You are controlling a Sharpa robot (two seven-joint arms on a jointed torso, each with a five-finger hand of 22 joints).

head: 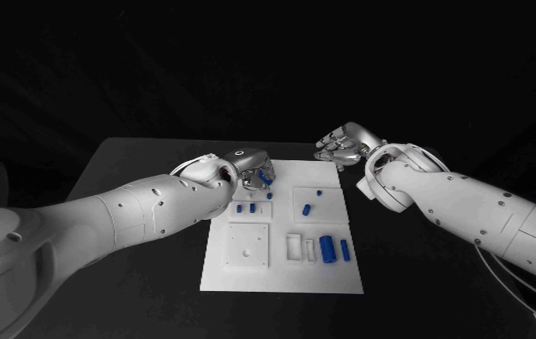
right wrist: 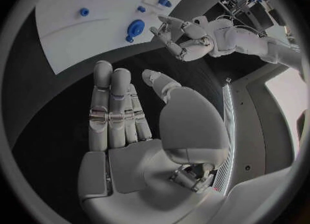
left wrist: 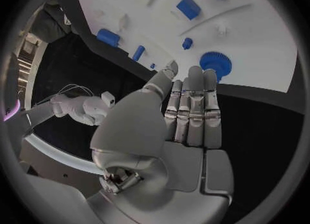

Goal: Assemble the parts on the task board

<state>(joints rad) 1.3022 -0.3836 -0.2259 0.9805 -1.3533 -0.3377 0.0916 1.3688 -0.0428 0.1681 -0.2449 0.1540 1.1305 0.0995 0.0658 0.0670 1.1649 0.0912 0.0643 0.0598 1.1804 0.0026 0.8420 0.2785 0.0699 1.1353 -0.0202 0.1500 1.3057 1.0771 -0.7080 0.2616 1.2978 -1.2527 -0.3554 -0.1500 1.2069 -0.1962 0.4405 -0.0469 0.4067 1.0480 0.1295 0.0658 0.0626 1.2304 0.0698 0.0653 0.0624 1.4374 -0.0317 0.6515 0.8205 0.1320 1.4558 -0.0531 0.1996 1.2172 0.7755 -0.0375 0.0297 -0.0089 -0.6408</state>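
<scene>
The white board (head: 280, 273) lies flat in the middle of the black table (head: 134, 161), in the lower middle of the head view. Small blue parts (head: 328, 249) sit on it: a big one and a thin one near its lower right, two little ones by the middle, and more near its top. A round blue gear (left wrist: 213, 61) lies near the board's top edge.

The left hand (head: 248, 165) is over the top left of the board. It holds nothing and its fingers are straight.

The right hand (head: 346, 145) is by the board's top right corner, over the table. It holds nothing too, fingers out.
</scene>
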